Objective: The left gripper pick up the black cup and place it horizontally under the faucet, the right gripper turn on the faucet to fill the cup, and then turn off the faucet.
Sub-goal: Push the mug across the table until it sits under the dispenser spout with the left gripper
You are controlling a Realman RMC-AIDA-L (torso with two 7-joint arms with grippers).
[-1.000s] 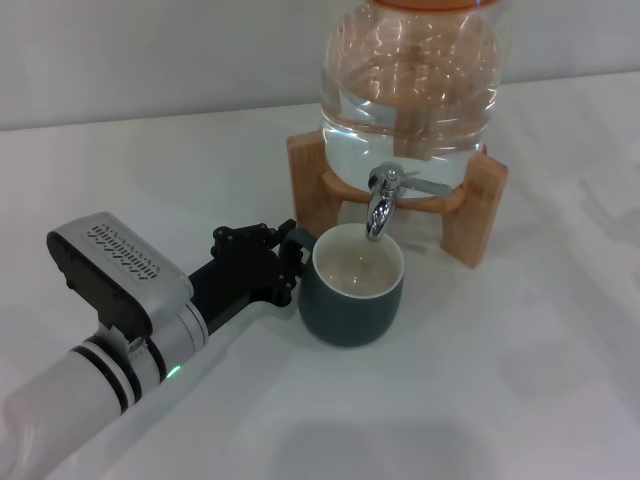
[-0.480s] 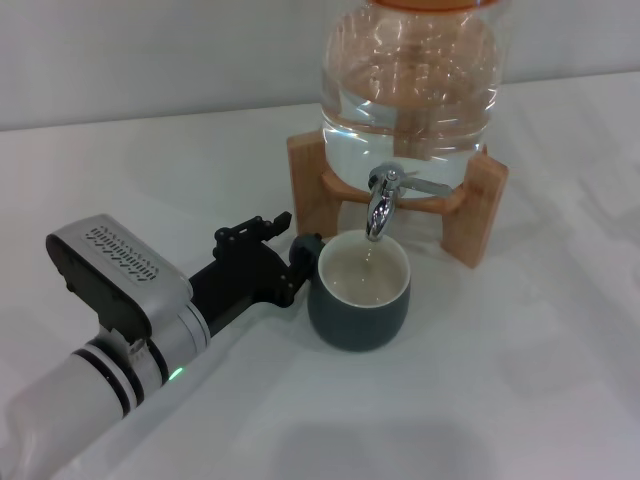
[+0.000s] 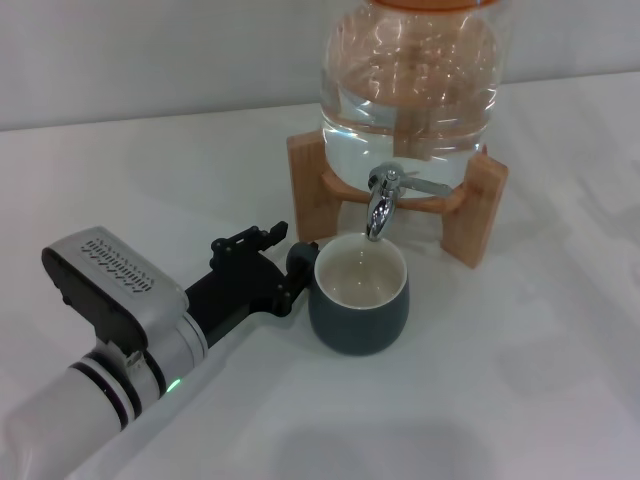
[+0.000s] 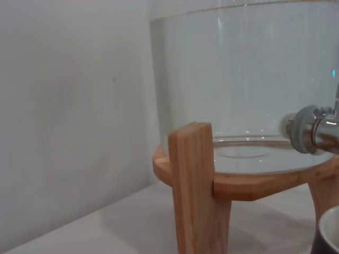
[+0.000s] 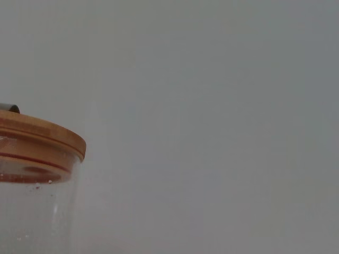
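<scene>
Upright black cup (image 3: 358, 298) under faucet (image 3: 382, 203)

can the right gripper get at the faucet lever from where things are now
Probably yes: the faucet lever juts out toward the robot's right with only bare table beside it. The left gripper and black cup sit on the other side.

A clear water jar (image 5: 32, 211) topped by a wooden lid (image 5: 37, 140) stands before a plain grey wall (image 5: 212, 106)
</scene>
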